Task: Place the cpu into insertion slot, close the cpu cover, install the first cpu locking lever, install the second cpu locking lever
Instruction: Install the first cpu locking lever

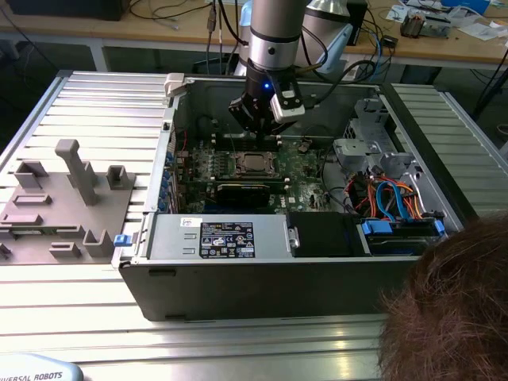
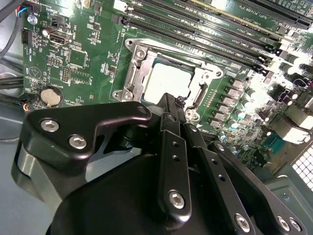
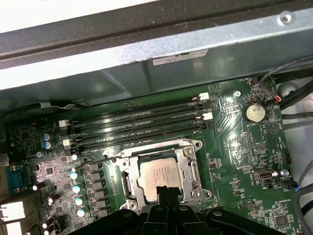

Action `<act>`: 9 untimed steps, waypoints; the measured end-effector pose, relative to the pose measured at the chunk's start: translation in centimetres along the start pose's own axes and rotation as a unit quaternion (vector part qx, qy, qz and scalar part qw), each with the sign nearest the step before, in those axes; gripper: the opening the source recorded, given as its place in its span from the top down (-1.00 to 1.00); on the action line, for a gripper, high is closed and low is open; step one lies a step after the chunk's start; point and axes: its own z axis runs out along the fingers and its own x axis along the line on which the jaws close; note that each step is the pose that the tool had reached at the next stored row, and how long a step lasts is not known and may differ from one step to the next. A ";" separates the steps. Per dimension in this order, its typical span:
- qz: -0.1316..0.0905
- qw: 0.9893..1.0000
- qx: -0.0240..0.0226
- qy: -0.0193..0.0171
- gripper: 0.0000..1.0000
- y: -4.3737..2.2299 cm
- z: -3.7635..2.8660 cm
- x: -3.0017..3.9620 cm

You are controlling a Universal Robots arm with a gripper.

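Observation:
The cpu (image 3: 157, 172) lies flat in the insertion slot on the green board, its silver-grey top showing in both wrist views (image 2: 168, 81) and in the exterior view (image 1: 254, 163). The cpu cover (image 3: 190, 166), a silvery frame (image 2: 133, 78), lies down around the chip. A thin wire locking lever (image 3: 98, 158) sticks out from one corner of the socket. My gripper (image 1: 256, 133) hangs just above the socket's edge, its black fingers pressed together with nothing between them (image 2: 168, 102) (image 3: 166, 192). The fingertips hide part of the chip's near edge.
Memory slots (image 3: 137, 117) run beside the socket, and a coin battery (image 3: 254, 112) sits further along the board. The case's metal wall (image 1: 182, 103), power supply (image 1: 226, 238) and drive cables (image 1: 389, 194) ring the board. A grey fixture plate (image 1: 63, 198) lies outside. A person's head (image 1: 452, 309) is at the front.

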 end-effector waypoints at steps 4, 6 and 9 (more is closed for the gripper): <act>-0.002 1.000 0.000 0.000 0.79 0.00 0.00 0.00; -0.004 1.000 0.000 0.000 0.79 0.00 0.00 0.00; -0.005 1.000 0.000 0.000 0.79 0.00 0.00 0.00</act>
